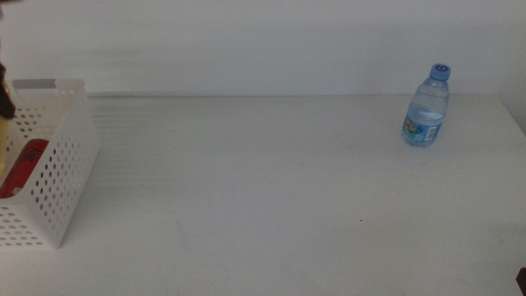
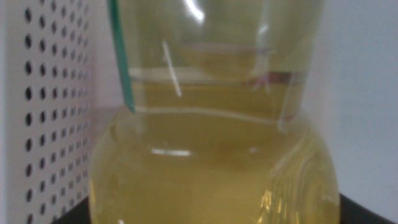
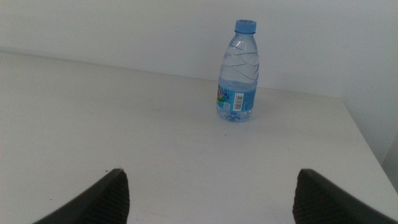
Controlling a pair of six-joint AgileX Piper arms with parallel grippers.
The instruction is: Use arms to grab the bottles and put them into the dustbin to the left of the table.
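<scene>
Because the left arm sits almost wholly beyond the edge of the middle view, I get only a dark sliver and a strip of yellow above the dustbin (image 1: 51, 156), so I lean on the left wrist camera. There the yellow-liquid bottle (image 2: 211, 155) fills the picture, its top and base both cut off, with the bin's perforated white wall right alongside it. Black shapes at the lower corners are probably the left gripper's jaws pressed to the bottle's sides; I read the claw as closed around it, though the fingertips themselves are hidden.

The right gripper (image 3: 208, 199) shows clearly in its own wrist view: the two dark jaws stand wide apart, holding and touching nothing, hanging over the table (image 1: 263, 197). In the middle view only a dark speck at the lower right corner hints at that arm.

The dustbin stands on the table's left end, partly cropped. Through its holes and over its rim I see the red soda can (image 1: 23, 167) lying inside.

The blue-capped water bottle (image 1: 426, 107) stands upright, well apart from the dustbin, near the table's far right corner, ahead of the right gripper.
</scene>
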